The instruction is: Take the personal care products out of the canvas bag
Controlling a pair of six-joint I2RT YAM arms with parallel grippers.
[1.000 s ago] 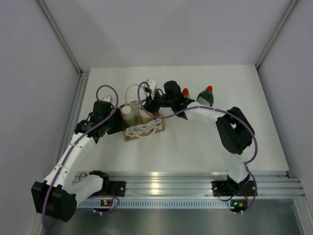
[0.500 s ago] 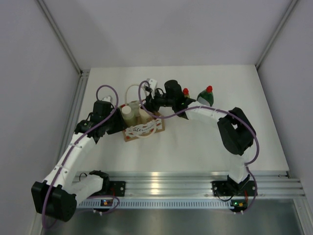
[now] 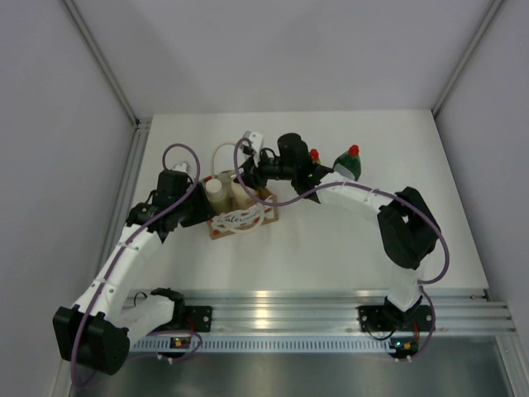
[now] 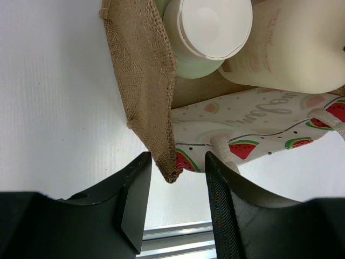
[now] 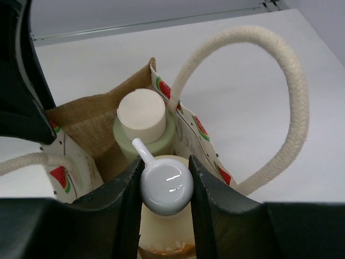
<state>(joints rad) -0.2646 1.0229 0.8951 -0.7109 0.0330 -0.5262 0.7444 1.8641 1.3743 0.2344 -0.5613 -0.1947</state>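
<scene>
Nearest first: left gripper [image 4: 175, 168] open at the burlap side wall of the canvas bag [image 4: 141, 81], at its lower corner, left of the table's middle. Bag cloth looks soft and floppy, so it would likely ride up with any bottle if not held. Inside, side by side: olive-grey cylinder [image 4: 207, 27], white cap up, and cream pump bottle [image 4: 291, 48]. Right gripper [image 5: 164, 174] closed on the pump head [image 5: 166, 188], fingers either side. Judgement: bottle is rigid, smooth plastic and probably light; the glossy rounded head is a slippery hold and may swivel or sink, so the neck below it looks surer. Rope handle [image 5: 291, 97] arches close by, a snag risk on a straight lift. Farther off, toward the far edge and right of the bag, yellow bottle [image 3: 314, 155] and dark green bottle [image 3: 347, 168] stand out on the table.
</scene>
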